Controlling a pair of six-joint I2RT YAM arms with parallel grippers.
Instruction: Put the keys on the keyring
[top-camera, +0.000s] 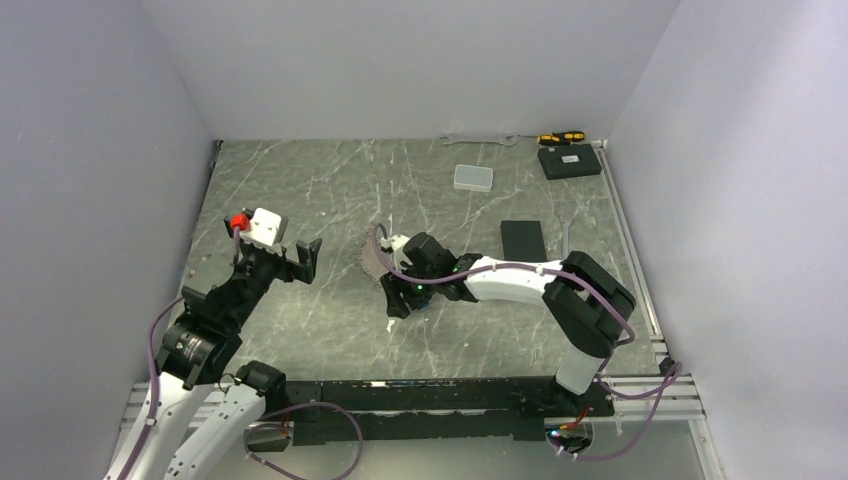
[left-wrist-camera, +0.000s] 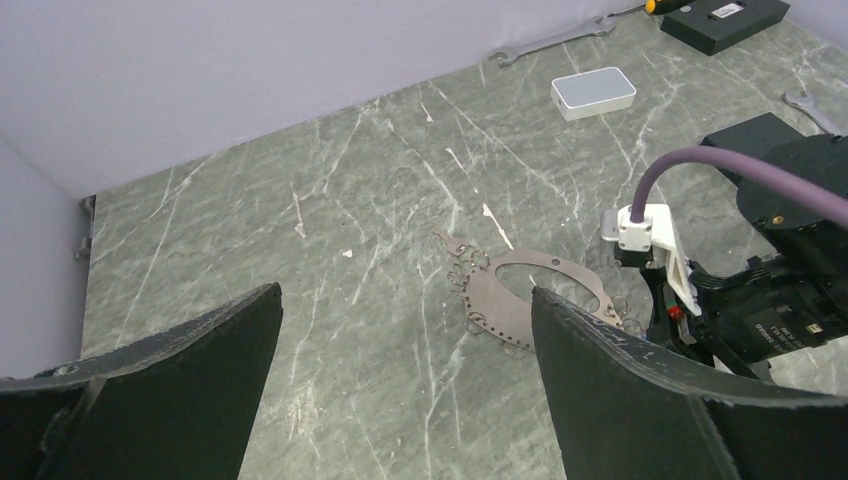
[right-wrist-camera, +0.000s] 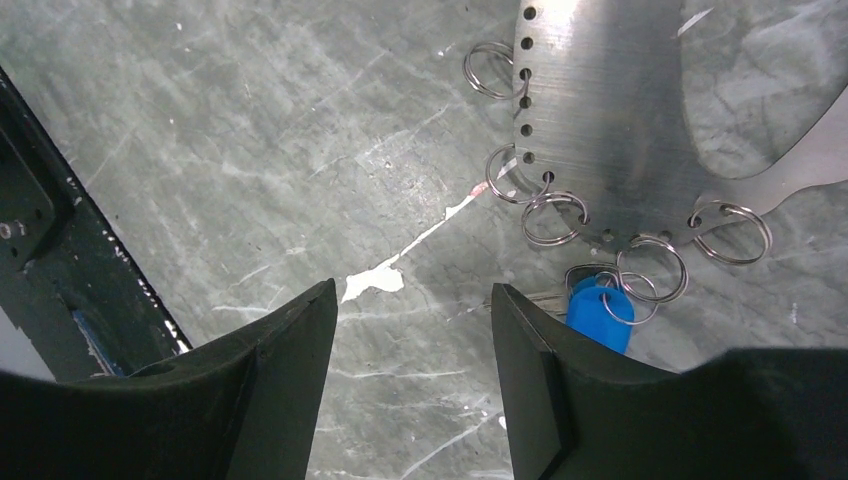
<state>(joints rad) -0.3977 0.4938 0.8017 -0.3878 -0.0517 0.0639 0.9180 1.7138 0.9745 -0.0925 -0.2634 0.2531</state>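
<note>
Keys: blue-headed key (right-wrist-camera: 600, 318) flat on counter (right-wrist-camera: 250, 150), just beside one finger of right hand (right-wrist-camera: 412, 300), small split ring overlapping it; second key not clearly made out. Right hand: jaws apart, bare counter between. Left hand (left-wrist-camera: 405, 293): wide open, empty, left of keyring. Keyring (right-wrist-camera: 610, 120): flat perforated band, just beyond key. Far: clear box (top-camera: 473, 177), wrench (top-camera: 480, 140).

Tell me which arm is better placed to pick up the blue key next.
Right: the right fingers hover just beside the blue key at the keyring. The left fingers stand open, farther away.
</note>
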